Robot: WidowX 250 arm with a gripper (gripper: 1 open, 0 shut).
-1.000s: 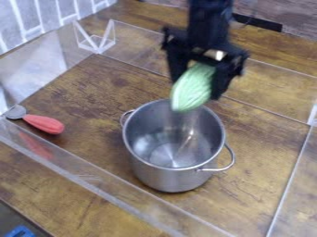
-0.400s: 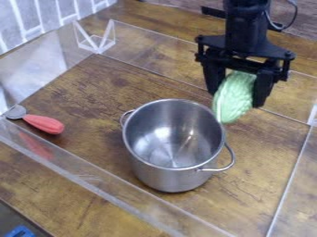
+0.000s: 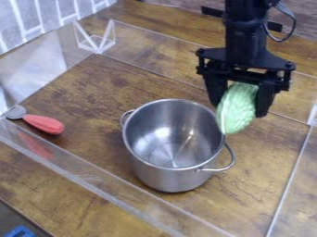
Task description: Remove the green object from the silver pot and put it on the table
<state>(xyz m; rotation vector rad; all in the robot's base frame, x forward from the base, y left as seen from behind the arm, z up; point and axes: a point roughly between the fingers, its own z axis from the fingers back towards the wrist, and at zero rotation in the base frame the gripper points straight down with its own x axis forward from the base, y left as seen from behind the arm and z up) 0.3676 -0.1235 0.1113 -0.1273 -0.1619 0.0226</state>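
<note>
Bumpy green object (image 3: 238, 107) hangs clamped in gripper (image 3: 243, 91) beside shiny silver pot (image 3: 175, 143).

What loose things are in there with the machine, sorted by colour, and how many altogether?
Green: 1, the bumpy toy vegetable held in the claw
Silver: 1, the steel pot
Red: 1, the red-handled tool
Total: 3

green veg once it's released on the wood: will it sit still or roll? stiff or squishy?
Likely to roll or rock: the green object is a rounded oval with tapered ends and no flat face. It probably holds its shape, hanging from the gripper without sagging. Its bumpy skin may damp rolling on the table. It hangs beside the silver pot, so it could bump the rim.
</note>
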